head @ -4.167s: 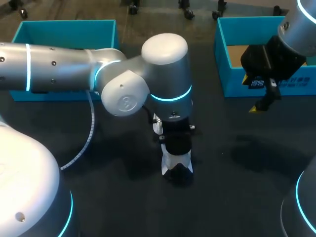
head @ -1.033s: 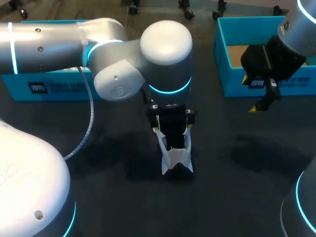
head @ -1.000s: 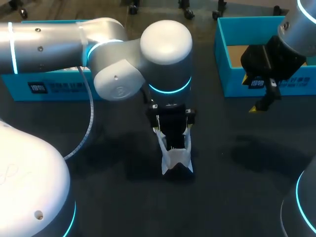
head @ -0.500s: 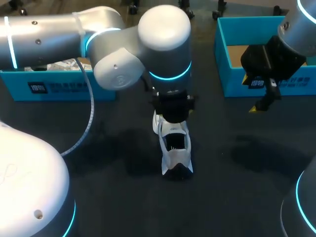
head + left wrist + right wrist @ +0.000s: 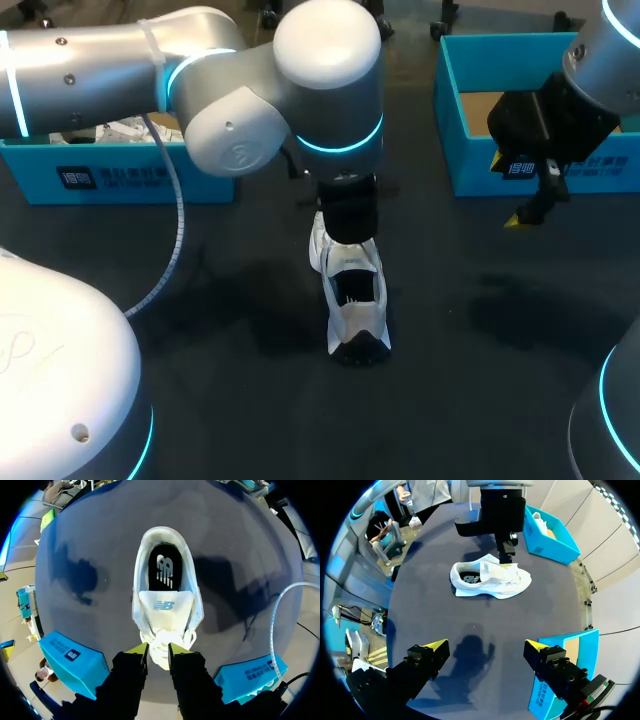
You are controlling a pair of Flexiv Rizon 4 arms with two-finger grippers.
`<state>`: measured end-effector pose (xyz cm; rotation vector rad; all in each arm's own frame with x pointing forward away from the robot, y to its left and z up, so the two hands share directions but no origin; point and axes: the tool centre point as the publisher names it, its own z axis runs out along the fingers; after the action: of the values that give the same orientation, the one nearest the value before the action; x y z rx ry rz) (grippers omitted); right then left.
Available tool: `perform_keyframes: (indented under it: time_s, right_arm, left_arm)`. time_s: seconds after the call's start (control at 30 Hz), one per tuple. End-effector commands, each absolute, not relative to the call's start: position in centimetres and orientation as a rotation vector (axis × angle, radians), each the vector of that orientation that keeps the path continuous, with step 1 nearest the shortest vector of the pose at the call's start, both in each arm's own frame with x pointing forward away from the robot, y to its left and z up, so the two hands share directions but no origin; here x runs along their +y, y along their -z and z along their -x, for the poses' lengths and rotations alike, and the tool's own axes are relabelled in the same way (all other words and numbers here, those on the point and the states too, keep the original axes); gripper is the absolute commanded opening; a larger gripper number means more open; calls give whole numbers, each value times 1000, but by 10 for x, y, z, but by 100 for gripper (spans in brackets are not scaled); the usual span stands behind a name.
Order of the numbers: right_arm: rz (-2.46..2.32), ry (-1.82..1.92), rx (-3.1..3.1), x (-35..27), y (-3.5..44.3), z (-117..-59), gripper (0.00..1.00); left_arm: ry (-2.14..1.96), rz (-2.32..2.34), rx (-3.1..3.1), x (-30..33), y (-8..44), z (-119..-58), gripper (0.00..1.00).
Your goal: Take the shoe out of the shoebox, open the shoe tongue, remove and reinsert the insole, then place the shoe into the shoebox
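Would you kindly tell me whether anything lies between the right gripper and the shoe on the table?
Nothing visible does: only bare table lies between the right gripper and the shoe. The left gripper is down over the shoe's laces, so that part of the shoe is probably not free to grasp.

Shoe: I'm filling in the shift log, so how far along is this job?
Done: the shoe is out on the table, and its tongue looks pulled open. In hand: the left gripper sits over the laces; the insole lies inside. Left: insole out and in, then reboxing. The right gripper hangs open.
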<state>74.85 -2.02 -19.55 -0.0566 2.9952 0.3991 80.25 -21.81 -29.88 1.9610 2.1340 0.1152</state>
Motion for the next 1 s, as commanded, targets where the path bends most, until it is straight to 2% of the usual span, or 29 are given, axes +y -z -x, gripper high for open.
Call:
perform_keyframes:
  time_s: [0.03,0.17,0.47,0.7,0.73,0.83,1.0]
  right_arm:
    - [55,-397,2996,-20,196,-749,100]
    - [55,-397,2996,-20,196,-749,100]
    - [55,-397,2996,-20,196,-749,100]
    - [55,-397,2996,-20,196,-749,100]
    - [55,-397,2996,-20,196,-749,100]
    - [55,-397,2996,-20,196,-749,100]
    - [55,-397,2996,-20,196,-749,100]
  left_arm:
    - [-112,-1970,2132,-217,309,-796,25]
    - [-119,-1981,2135,-217,321,-788,27]
    - [-109,-1969,2158,-220,341,-781,24]
    - [-90,-1942,2179,-222,337,-780,29]
    - [-88,-1936,2178,-222,332,-781,33]
    - [-84,-1908,2190,-222,327,-782,35]
    - [-64,-1868,2243,-222,338,-774,36]
